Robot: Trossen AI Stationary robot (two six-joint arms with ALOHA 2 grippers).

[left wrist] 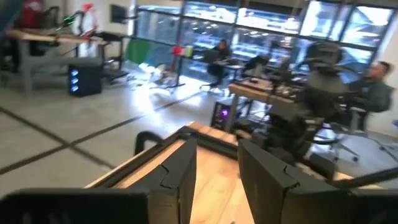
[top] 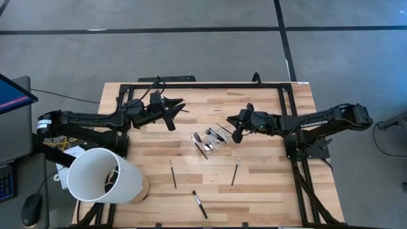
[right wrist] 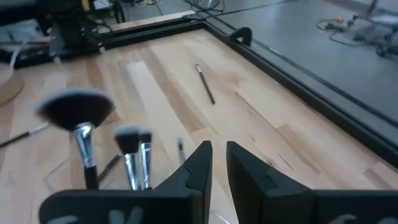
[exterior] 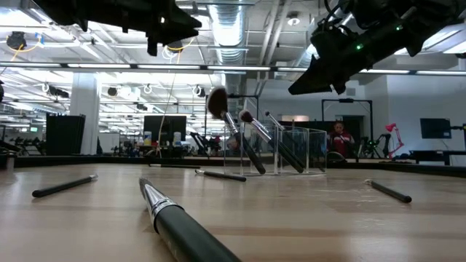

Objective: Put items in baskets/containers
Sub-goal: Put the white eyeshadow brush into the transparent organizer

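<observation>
- Holding several makeup brushes, the clear plastic box (top: 214, 140) sits near the middle of the wooden table (top: 267, 184), a little toward the right arm's side.
- From the low view, three brushes lean out of the box (exterior: 295, 151): a large fluffy brush (exterior: 218, 105), a smaller round-tipped brush (exterior: 247, 118) and a thinner stick (exterior: 280, 135); more may be inside, but I cannot tell.
- The right wrist view shows the same fluffy heads from above: one wide fan head (right wrist: 76, 109) and two smaller tips (right wrist: 134, 140).
- Five loose sticks lie on the table in the high view: a thin brush (top: 172, 173) and a second thin brush (top: 235, 171) toward the near edge, a black pencil-like brush (top: 200, 204) closest to that edge, one right beside the box, and a slender one (top: 254, 95) at the far side.
- The right gripper (top: 237, 133) hangs just beside the box, above the table, with its fingers (right wrist: 249, 177) slightly parted and nothing between them.
- The left gripper (top: 175, 108) hovers well apart from the box on the far left part of the table, jaws spread with a clear gap between the fingers (left wrist: 177, 180), empty.
- A large white cylinder (top: 102, 177) stands at the table's near left corner.
- People sit at desks in the room behind.
</observation>
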